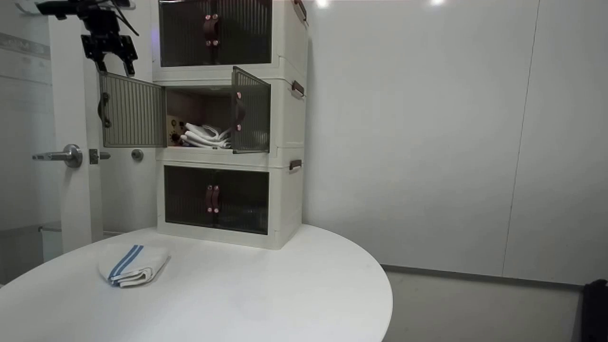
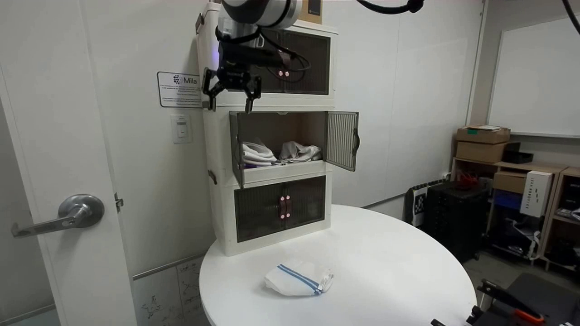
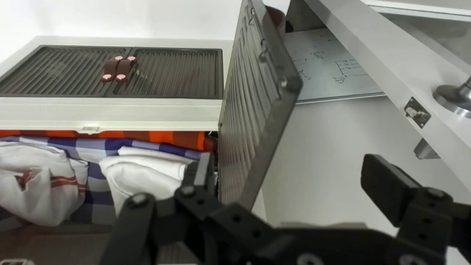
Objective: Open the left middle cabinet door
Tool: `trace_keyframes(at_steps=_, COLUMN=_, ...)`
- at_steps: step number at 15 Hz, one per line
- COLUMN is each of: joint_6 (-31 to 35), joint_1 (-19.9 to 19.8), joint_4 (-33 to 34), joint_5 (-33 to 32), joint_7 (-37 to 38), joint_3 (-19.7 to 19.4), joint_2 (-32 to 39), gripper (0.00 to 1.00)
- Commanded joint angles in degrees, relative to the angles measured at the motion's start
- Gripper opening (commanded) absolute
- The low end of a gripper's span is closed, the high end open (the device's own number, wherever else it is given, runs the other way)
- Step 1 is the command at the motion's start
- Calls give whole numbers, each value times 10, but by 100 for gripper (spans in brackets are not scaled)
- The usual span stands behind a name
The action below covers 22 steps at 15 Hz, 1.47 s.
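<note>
The left middle cabinet door [image 1: 133, 111] is a smoky-grey ribbed see-through panel, swung wide open on its left hinge. It shows nearly edge-on in an exterior view [image 2: 236, 145]. In the wrist view, the door [image 3: 254, 106] slants between the two fingers' positions. My gripper [image 1: 116, 69] is open and empty near the door's top edge; it also shows in an exterior view [image 2: 230, 107] and in the wrist view [image 3: 289, 165]. I cannot tell whether it touches the door. The right middle door [image 1: 251, 114] also stands open, as seen in an exterior view [image 2: 342, 140].
Folded cloths [image 2: 258, 155] lie inside the middle box. Closed dark-fronted boxes stand above [image 1: 216, 35] and below [image 1: 216, 199]. A folded white towel with blue stripes [image 1: 133, 266] lies on the round white table [image 1: 285, 294]. A room door with a metal handle [image 2: 77, 217] stands at the left.
</note>
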Motion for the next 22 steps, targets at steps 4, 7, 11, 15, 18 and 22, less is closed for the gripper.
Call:
trace_keyframes(at_steps=4, joint_6=-64, joint_1=-2, joint_4=23, joint_5=-8, joint_7=13, joint_3=-4, joint_2=-124, gripper=100)
trace_keyframes(at_steps=7, joint_6=-66, joint_1=-22, joint_4=-11, joint_5=3, joint_7=-7, joint_3=-15, joint_2=-182, gripper=100)
trace_keyframes(at_steps=11, joint_6=-35, joint_1=-59, joint_4=-132, joint_5=35, joint_7=-66, joint_3=-51, joint_2=-271, gripper=100)
trace_keyframes(at_steps=15, joint_6=-10, joint_1=-116, joint_4=-253, joint_5=74, joint_7=-119, joint_3=-57, joint_2=-335, gripper=100)
trace_keyframes(at_steps=18, joint_6=28, joint_1=-144, joint_4=-353, joint_5=100, joint_7=-146, joint_3=-57, joint_2=-381, gripper=100)
trace_keyframes(at_steps=22, joint_6=103, joint_1=-156, joint_4=-489, joint_5=131, joint_7=-186, joint_3=-59, joint_2=-437, gripper=100)
